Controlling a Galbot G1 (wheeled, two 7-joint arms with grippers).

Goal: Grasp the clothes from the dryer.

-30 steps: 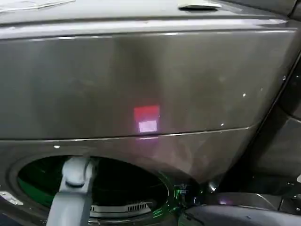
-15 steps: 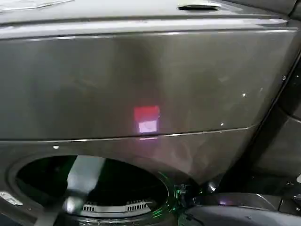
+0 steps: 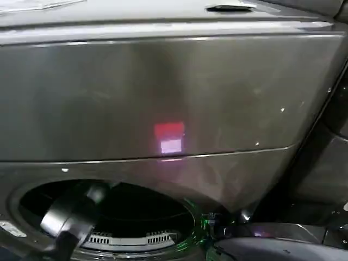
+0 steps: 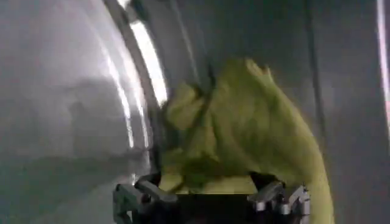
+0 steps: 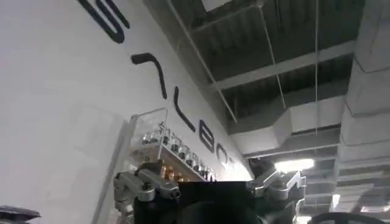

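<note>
- The dryer [image 3: 163,98] fills the head view, its round drum mouth [image 3: 109,217] down at about 7 o'clock in that view, below the small red light [image 3: 169,131].
- The left arm [image 3: 70,217] reaches into that mouth. In the left wrist view the left gripper [image 4: 210,196] has its fingers spread apart, one on either side of the clothes [image 4: 244,134].
- The clothes, a yellow-green bundle, lie inside the drum against its grey wall. The near edge of the cloth sits right between the finger bases, so the bundle looks to be within the grip already.
- To do this step well, I judge the fingers should close on the thick bunched middle of the cloth, not on the loose tail that trails away at one side. A pinch on a thin edge may slip.
- Close fully before pulling, then draw straight back through the mouth, keeping clear of the bright rim [image 4: 146,61] so the cloth does not snag.
- The right gripper [image 5: 210,185] is parked away from the dryer, aimed up at a wall and ceiling, fingers apart and empty.
</note>
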